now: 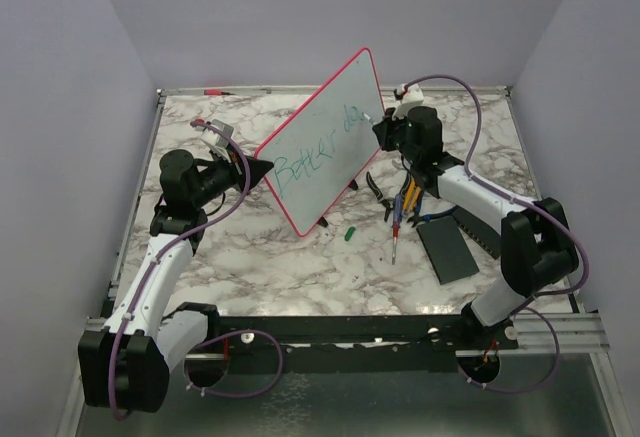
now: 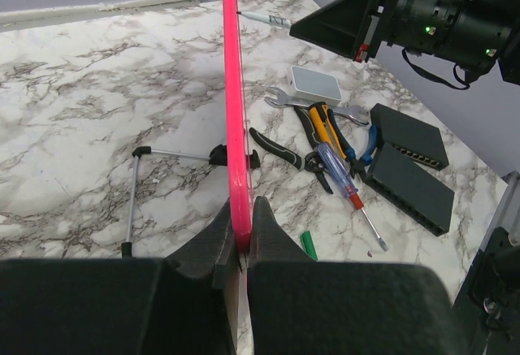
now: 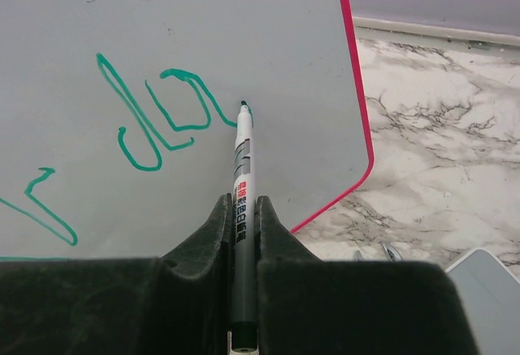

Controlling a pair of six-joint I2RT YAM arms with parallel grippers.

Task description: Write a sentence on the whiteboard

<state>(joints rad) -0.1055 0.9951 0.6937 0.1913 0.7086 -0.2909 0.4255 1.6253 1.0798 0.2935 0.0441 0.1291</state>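
A marble table (image 1: 250, 267) fills the overhead view, enclosed by pale walls. Near its middle stands the whiteboard (image 1: 320, 142), a white panel with a thin red-pink rim, propped up at a tilt and turned at an angle, with its far corner highest. A wire stand (image 2: 134, 201) rests on the table behind it. Green handwriting (image 1: 300, 162) across its face reads "Better do" (the last letters are hard to make out from above).

The left gripper (image 2: 242, 225) reaches in from the left with its jaws closed tight on the board's red rim at the lower left edge. The right gripper (image 3: 244, 209) sits at the board's upper right, its jaws pinched on a marker (image 3: 242, 160) whose tip touches the white surface at the end of the writing.

To the right of the board lie two black boxes (image 1: 447, 249), side by side. Just beside them is a cluster of hand tools, including pliers (image 2: 284, 152) and a screwdriver (image 2: 345, 184) with a clear blue and red handle. A small green cap (image 1: 350, 233) lies alone on the marble, near the board's front foot.
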